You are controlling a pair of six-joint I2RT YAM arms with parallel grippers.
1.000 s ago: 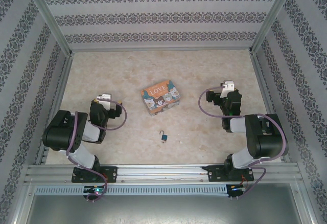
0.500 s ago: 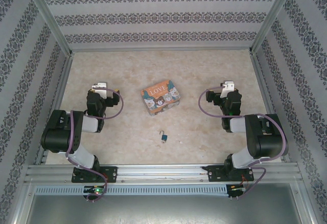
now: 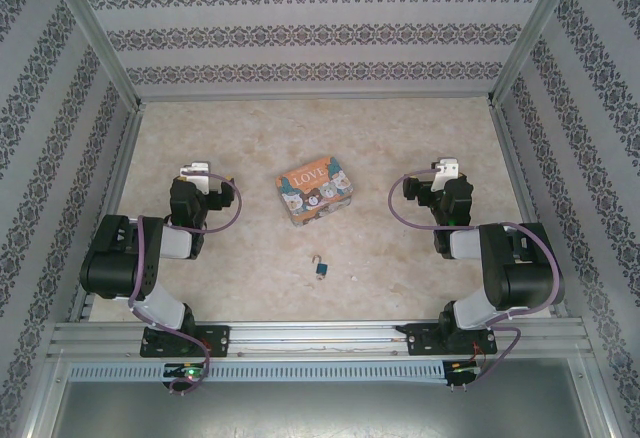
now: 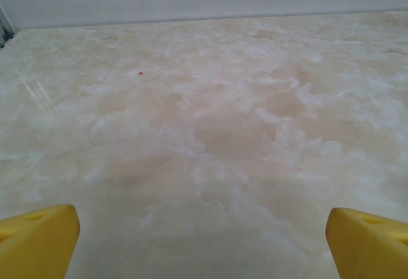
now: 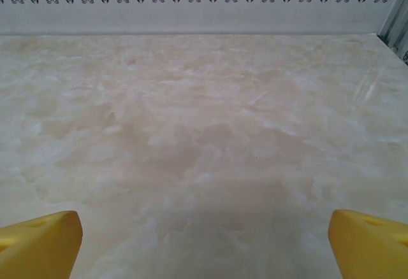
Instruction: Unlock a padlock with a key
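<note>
The top camera gives you the whole table (image 3: pixel 400 138): pale, marbled, walled by patterned panels. The padlock (image 3: pixel 320 267) lies on it near the front edge, about midway between the two arms and well apart from both. Behind it, also apart, a colourful tin (image 3: pixel 314 189) lettered LOVE sits at a slant. Your left tool (image 3: pixel 193 171) is to the left of the tin and your right tool (image 3: pixel 445 169) to its right. Both point toward the back wall.

The wrist cameras give you the fingertips close up. On the left wrist, two yellow pads (image 4: pixel 38 241) sit in the bottom corners of the frame. Bare table lies between them, with a tiny red speck (image 4: pixel 141 72) farther out. On the right wrist, the yellow pads (image 5: pixel 38 244) stand the same way, with bare table running to the wall's patterned strip.

All four pads are cut off by the frame edges, so you see their tips alone. From above, the wrist housings and cables cover the fingers. The padlock is very small: you can make out a teal body and a pale shackle. You cannot tell whether the shackle is latched.

Both tools have their fingers spread wide apart. Nothing sits between the pads, and neither tool holds anything.
</note>
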